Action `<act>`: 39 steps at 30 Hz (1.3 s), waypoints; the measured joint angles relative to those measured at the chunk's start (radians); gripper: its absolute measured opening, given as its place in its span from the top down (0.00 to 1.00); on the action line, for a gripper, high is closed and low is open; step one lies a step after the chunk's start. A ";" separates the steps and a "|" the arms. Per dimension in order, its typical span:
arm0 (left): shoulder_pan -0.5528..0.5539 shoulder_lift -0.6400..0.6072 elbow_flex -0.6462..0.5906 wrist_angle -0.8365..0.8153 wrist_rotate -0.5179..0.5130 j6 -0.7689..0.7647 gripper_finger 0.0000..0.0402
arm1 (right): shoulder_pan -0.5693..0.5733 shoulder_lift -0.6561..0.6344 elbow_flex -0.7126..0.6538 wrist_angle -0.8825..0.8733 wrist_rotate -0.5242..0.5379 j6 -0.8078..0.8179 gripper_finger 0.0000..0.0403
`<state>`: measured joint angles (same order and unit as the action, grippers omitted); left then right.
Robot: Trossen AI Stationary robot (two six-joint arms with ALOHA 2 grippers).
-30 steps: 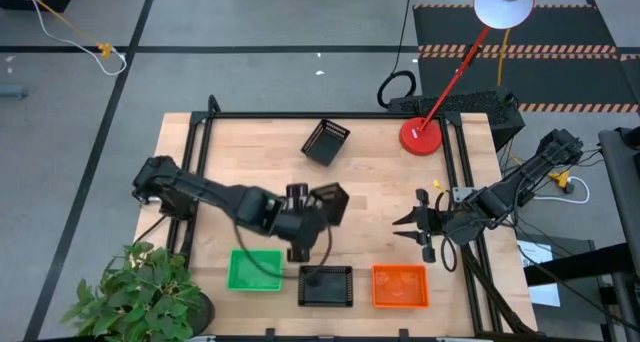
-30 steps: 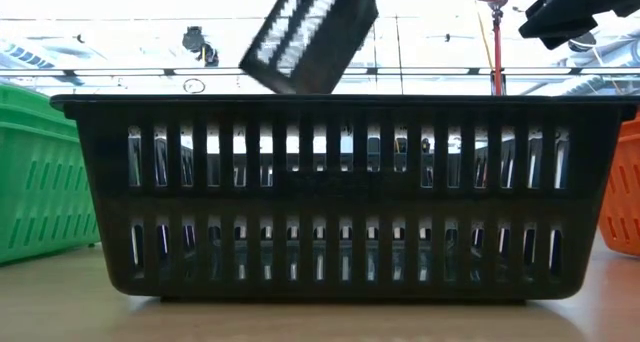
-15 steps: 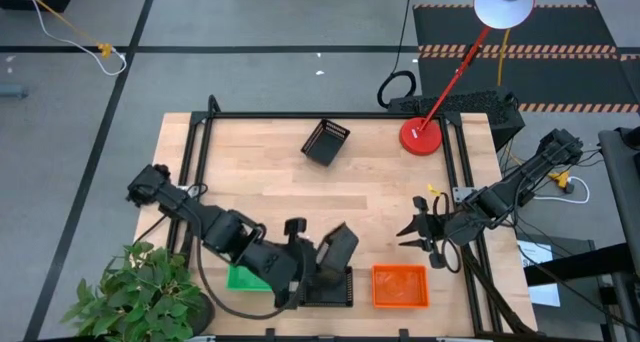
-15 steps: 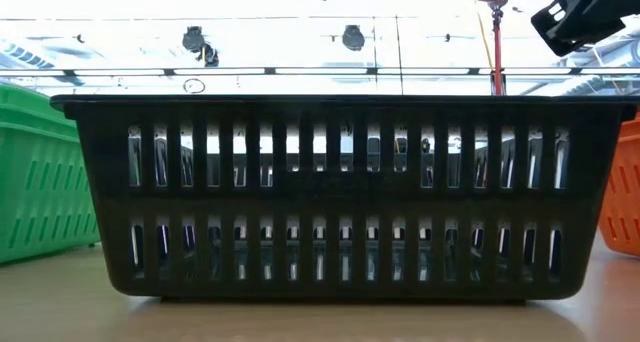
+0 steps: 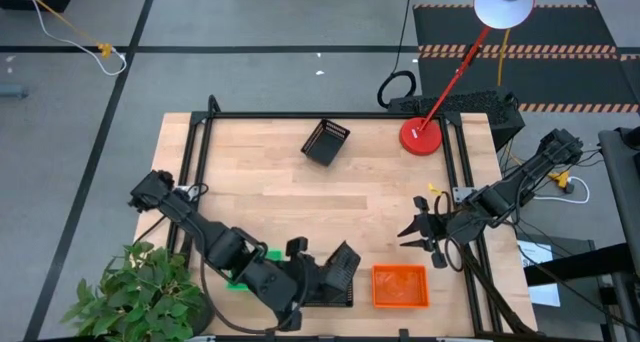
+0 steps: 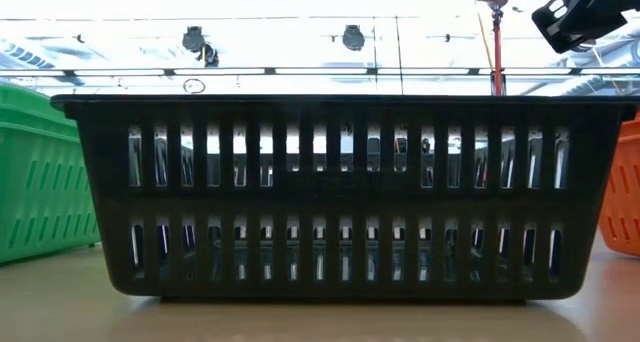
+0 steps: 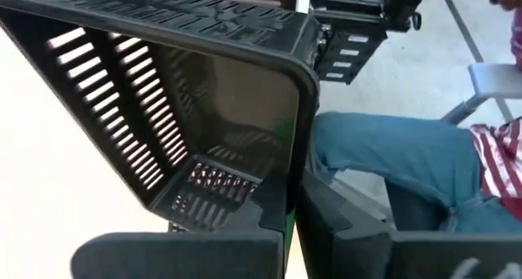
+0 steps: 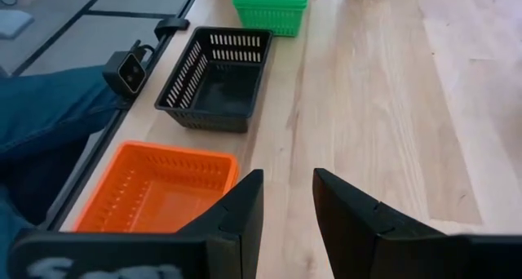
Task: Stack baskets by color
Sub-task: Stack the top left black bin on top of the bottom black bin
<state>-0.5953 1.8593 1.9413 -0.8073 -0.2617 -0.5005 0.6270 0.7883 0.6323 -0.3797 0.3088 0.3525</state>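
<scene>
Black mesh-walled plastic basket (image 5: 343, 265), tilted, is clamped in the left gripper (image 5: 318, 275); the right gripper (image 5: 424, 229) hovers with jaws parted, empty.

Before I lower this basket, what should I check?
1. Grip: left gripper has its jaws shut on the rim of the held black basket. Ok.
2. Held basket level for nesting: it is tilted. Not ok.
3. Target: the black basket on the table sits upright, open side up, nothing in it. Ok.
4. Held basket lined up over the target: they overlap in the high view, but height and alignment are unclear. Cannot tell.
5. Right gripper: open, empty, off beside the orange basket. Ok.
6. Far black basket: apart, not yet stacked. Not ok.
</scene>
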 joint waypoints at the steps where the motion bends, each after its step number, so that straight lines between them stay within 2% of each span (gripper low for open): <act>1: -0.002 0.007 0.000 -0.001 0.000 -0.002 0.98 | 0.000 -0.001 0.000 0.001 0.000 -0.001 0.74; 10: -0.042 0.134 0.000 -0.010 0.005 0.018 0.96 | 0.000 -0.009 0.000 0.001 0.000 -0.017 0.74; 13: -0.053 0.170 0.000 -0.016 0.041 0.033 0.97 | 0.000 -0.010 0.000 0.002 0.001 -0.017 0.74; 22: -0.053 0.204 -0.001 -0.118 0.043 -0.006 0.95 | -0.033 -0.009 0.000 0.078 0.002 -0.025 0.74; 28: -0.047 0.205 0.002 -0.144 0.044 0.064 0.98 | -0.076 -0.008 0.000 0.201 0.002 -0.036 0.74; 31: -0.034 0.205 0.069 -0.192 0.087 0.087 0.98 | -0.091 -0.008 0.000 0.252 0.002 -0.068 0.74; 35: -0.012 0.200 0.184 -0.315 0.094 0.163 0.97 | -0.110 -0.008 0.000 0.256 0.002 -0.088 0.74; 39: 0.023 0.200 0.255 -0.463 0.097 0.160 0.98 | -0.125 -0.008 0.000 0.256 0.002 -0.088 0.74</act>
<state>-0.5725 2.0594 2.1959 -1.2699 -0.1642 -0.3407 0.5022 0.7803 0.6323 -0.1238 0.3107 0.2642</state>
